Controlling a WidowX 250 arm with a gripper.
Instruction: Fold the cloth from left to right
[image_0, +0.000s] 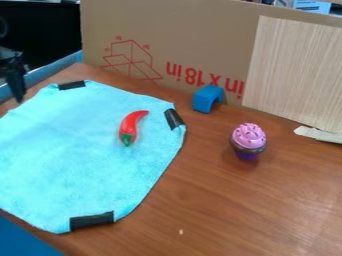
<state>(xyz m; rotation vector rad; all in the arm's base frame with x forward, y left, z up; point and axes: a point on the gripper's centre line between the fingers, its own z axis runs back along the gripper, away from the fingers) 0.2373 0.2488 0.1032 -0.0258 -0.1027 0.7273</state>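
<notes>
A fuzzy turquoise cloth (73, 160) lies beneath a glossy, curved red pepper (131, 126) on the wood-grained tabletop (227, 210). The pincer (18, 94) points downward, upper left; I cannot tell how wide.

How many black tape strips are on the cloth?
3: a far strip on the cloth at its top edge, a right strip at its right corner, and a near strip at its bottom edge. The cloth runs out of view at left, so more may be hidden.
</notes>
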